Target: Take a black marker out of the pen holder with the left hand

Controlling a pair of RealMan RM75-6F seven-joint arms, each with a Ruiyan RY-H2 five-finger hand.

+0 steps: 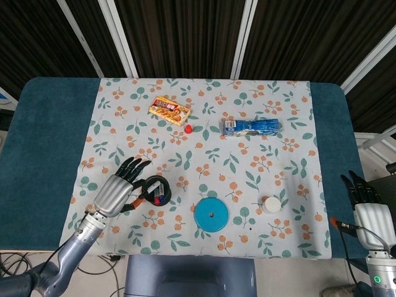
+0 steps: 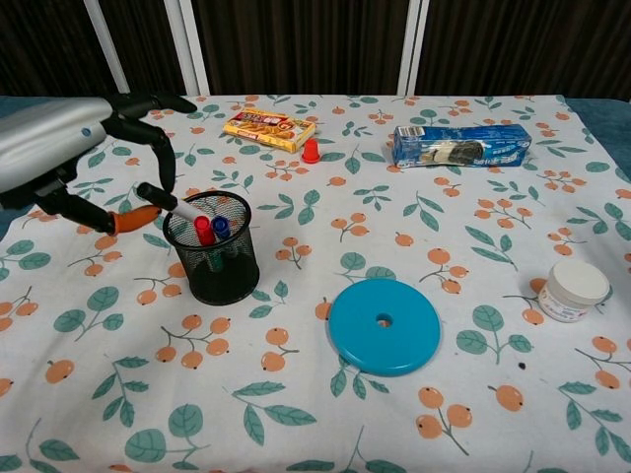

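Observation:
A black mesh pen holder (image 2: 213, 261) (image 1: 157, 190) stands on the floral cloth at the left, with a red marker (image 2: 204, 230) and a blue marker (image 2: 221, 226) upright inside. A black-capped marker (image 2: 170, 203) (image 1: 148, 188) leans left out of the holder, its lower end still inside the rim. My left hand (image 2: 61, 153) (image 1: 115, 190) is raised left of the holder and pinches the marker's capped end between thumb and a finger. My right hand (image 1: 369, 210) rests off the table's right edge, fingers straight, holding nothing.
A blue disc (image 2: 384, 324) lies right of the holder and a white jar (image 2: 575, 290) sits further right. At the back are a yellow snack box (image 2: 268, 129), a small red cone (image 2: 311, 151) and a blue biscuit pack (image 2: 461, 145).

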